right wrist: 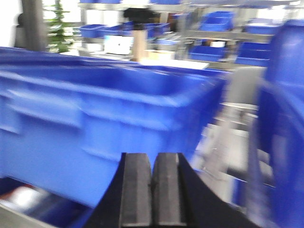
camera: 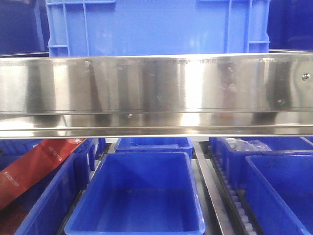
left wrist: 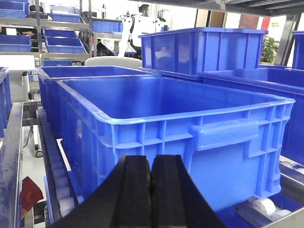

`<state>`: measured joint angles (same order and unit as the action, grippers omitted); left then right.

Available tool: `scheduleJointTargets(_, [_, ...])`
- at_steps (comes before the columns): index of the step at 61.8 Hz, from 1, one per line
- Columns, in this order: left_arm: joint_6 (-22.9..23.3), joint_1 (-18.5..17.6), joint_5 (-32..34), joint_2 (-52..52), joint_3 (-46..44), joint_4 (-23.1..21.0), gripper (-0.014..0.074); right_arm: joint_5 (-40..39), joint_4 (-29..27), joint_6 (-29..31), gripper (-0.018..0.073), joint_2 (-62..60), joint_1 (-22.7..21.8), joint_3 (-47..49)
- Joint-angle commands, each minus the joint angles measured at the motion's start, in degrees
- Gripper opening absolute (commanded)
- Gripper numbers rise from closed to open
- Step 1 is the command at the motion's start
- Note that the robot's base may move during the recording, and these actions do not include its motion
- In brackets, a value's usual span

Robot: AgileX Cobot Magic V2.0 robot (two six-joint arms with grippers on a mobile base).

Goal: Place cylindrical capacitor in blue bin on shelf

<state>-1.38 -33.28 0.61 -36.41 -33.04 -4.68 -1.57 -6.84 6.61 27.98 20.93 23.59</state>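
Observation:
The cylindrical capacitor is out of view in every frame. The shelf shows its wide, shiny steel front rail (camera: 156, 93) across the front view, with an empty blue bin (camera: 139, 196) below it. In the left wrist view my left gripper (left wrist: 151, 164) is shut with nothing between its jaws, just in front of the near wall of a large empty blue bin (left wrist: 190, 137). In the blurred right wrist view my right gripper (right wrist: 152, 164) is shut and empty, in front of another blue bin (right wrist: 104, 114). Neither gripper appears in the front view.
More blue bins sit at left (camera: 49, 196) and right (camera: 279, 191) of the lower level, with a metal divider (camera: 212, 191) between. A red package (camera: 34, 166) lies at lower left. A blue crate (camera: 156, 27) stands above the rail. Rollers (left wrist: 54, 171) run beside the bin.

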Motion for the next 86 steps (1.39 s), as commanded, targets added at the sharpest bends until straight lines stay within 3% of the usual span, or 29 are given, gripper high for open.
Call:
scheduleJointTargets(1, [0.1,-0.4,1.0,0.3,0.0,-0.4,-0.0111,-1.0,0.7,-0.6,-0.0164,-5.7,-4.3,-6.1])
scheduleJointTargets(14, [0.1,-0.4,1.0,0.3,0.0,-0.4,-0.0111,0.0,1.0,-2.1,-0.0164,-20.9,-14.0,-18.6])
scheduleJointTargets(23, [0.1,-0.4,1.0,0.3,0.0,-0.4,-0.0111,0.4,1.7,-2.1,-0.0164,-28.0,-16.6,-23.6])
scheduleJointTargets(28, [0.1,-0.4,0.9,0.3,0.0,-0.4,-0.0111,0.4,3.7,-2.9,-0.0164,-28.0,-16.6,-23.6])
scheduleJointTargets(86, [0.1,-0.4,1.0,0.2,0.0,-0.4,-0.0111,1.1,3.7,-4.5,-0.0164,-28.0,-16.6,-23.6])
